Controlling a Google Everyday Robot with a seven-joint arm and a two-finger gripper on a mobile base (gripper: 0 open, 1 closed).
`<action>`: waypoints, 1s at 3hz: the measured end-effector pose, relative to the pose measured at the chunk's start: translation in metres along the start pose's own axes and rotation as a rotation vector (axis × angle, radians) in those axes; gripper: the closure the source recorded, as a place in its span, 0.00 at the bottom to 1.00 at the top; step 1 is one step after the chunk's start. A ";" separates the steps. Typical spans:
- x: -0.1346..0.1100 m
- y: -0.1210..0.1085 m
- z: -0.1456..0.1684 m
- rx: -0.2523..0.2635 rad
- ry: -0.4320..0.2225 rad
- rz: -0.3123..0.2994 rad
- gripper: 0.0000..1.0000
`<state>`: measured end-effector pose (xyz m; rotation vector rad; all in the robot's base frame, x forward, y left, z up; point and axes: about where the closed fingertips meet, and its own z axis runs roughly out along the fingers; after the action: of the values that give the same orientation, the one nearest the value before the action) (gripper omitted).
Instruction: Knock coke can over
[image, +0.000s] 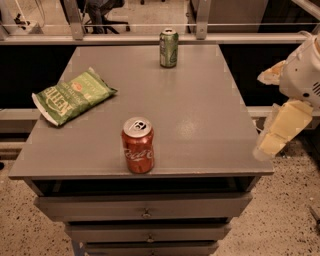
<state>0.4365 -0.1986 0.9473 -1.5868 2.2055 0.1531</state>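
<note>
The coke can (138, 145) stands upright near the front edge of the counter (200, 100), a little left of centre, its silver top and pull tab facing up. It is well apart from everything else, so a sideways push should tip it without disturbing anything else. White script runs across its red side (the familiar Coca-Cola hand, though only part of it faces the camera).

The gripper (280, 130) hangs off the counter's right side, beyond the front right corner and raised above the top, well apart from the can. It is open. It holds nothing that can be seen. Judging by its place, the reach toward the can has only just begun, and it would need to travel left across the front of the counter.

A green can (169, 47) stands upright at the far edge; its label cannot be read. A green chip bag (72, 95) lies flat at the left, its white lettering seeming to read "Kettle". Drawers (145, 207) with small knobs sit below the top.
</note>
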 end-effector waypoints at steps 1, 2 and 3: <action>-0.027 0.015 0.031 -0.042 -0.173 0.052 0.00; -0.066 0.034 0.057 -0.080 -0.326 0.082 0.00; -0.109 0.060 0.087 -0.117 -0.452 0.080 0.00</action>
<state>0.4327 -0.0536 0.9022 -1.3572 1.9299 0.6114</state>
